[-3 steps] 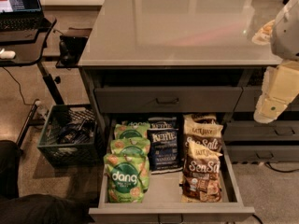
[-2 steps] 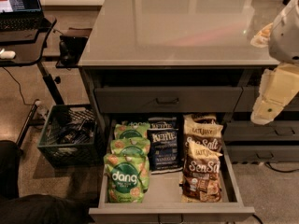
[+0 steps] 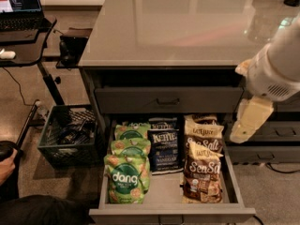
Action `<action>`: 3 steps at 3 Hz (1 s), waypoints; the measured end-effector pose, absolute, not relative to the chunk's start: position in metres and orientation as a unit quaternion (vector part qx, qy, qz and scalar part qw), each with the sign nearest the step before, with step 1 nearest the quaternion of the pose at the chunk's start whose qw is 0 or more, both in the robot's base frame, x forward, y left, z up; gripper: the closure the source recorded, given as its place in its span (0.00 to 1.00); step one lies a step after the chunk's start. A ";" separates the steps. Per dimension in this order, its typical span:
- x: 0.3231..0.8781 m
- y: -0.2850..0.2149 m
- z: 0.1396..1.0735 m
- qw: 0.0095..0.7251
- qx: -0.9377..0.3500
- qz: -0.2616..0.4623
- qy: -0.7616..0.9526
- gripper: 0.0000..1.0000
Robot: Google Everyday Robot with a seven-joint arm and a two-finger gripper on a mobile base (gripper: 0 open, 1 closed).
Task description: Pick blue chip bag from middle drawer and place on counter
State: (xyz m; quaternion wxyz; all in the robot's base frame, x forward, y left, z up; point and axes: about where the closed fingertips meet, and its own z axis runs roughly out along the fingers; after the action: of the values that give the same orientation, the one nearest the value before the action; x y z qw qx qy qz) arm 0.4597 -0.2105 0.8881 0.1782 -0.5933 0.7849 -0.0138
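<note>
Arm (image 3: 277,68): a thick white limb is seen entering from the right edge, above and to the right of the middle drawer (image 3: 171,215), angled down and to the left.
Gripper (image 3: 250,121): a pale yellow piece is hung below the arm's end, over the right rim of the middle drawer and apart from every bag; whether it is spread or closed cannot be told.
Middle drawer: it is pulled fully out, and its flat grey front panel is nearest the camera.
Green bags (image 3: 126,179): several "dang" bags are stacked in a row along the left side of the middle drawer.
Brown bags (image 3: 202,172): "Sea Salt" bags are overlapped along the right side of the middle drawer, nearest below the gripper.
Blue chip bag (image 3: 165,149): it is laid in the middle drawer's centre rear, between the green and brown rows and touching both.
Black crate (image 3: 69,136): it is set on the floor just left of the middle drawer.
Handled drawer front (image 3: 168,100): it is shut, directly behind and above the middle drawer.
Counter (image 3: 187,27): a glossy top is spread above and behind the middle drawer.
Black desk (image 3: 23,50): it is placed far left of the middle drawer, with a laptop (image 3: 18,1) on it.
</note>
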 end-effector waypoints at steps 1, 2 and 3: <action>0.482 -0.207 0.852 0.207 -0.590 -0.018 0.780 0.00; 0.511 -0.204 0.808 0.237 -0.586 0.001 0.775 0.00; 0.537 -0.200 0.763 0.249 -0.577 0.031 0.777 0.00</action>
State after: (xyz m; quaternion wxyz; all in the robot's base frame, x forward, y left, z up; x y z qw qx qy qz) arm 0.5368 -0.1995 0.7625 0.2489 -0.5771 0.7772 0.0307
